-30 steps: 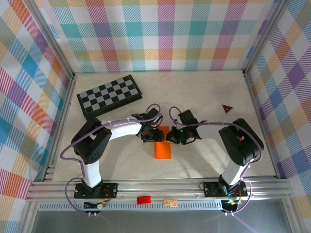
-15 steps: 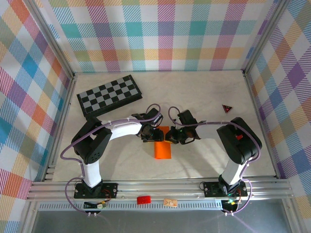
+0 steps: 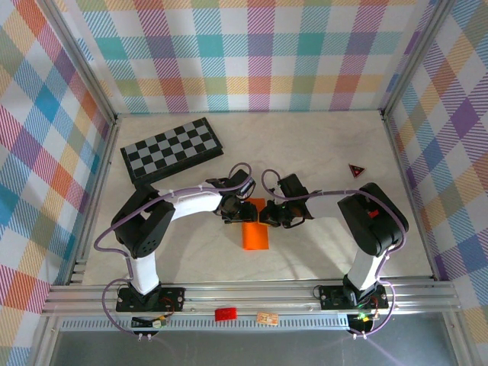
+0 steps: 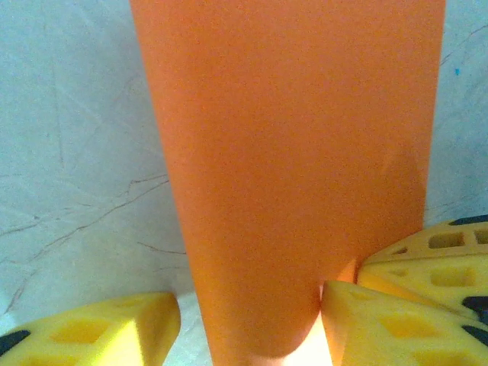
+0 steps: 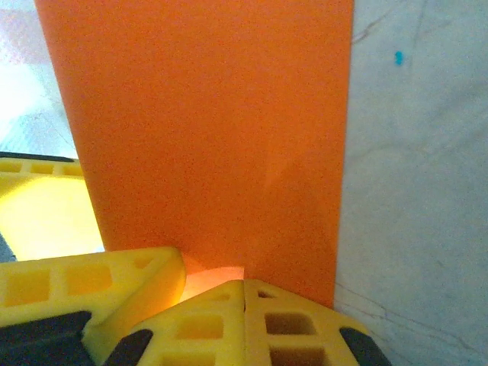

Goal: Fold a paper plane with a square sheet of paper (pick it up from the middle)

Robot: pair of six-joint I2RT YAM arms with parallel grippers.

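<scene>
Plaid walls in many colours close in a pale, marbled worktop [image 3: 320, 145]. On it I count one square sheet of paper [image 3: 255, 235], bright orange and lying as a narrow rectangle in the middle between my two arms. There is also one black-and-grey checkerboard [image 3: 171, 149] towards the far left and one small dark red triangle [image 3: 356, 170] well apart on the right. One small red piece [image 3: 225, 313] sits on the rail at the near edge.

My left fingers [image 4: 107, 328] stand released and apart, straddling the left long edge of the orange strip. One is over the paper and the other is just clear of it. My right fingers [image 5: 297, 320] are pinched nearly shut, near the middle of the paper. They have the paper caught between them. Both pairs meet over the paper's middle, just beside each other.
</scene>
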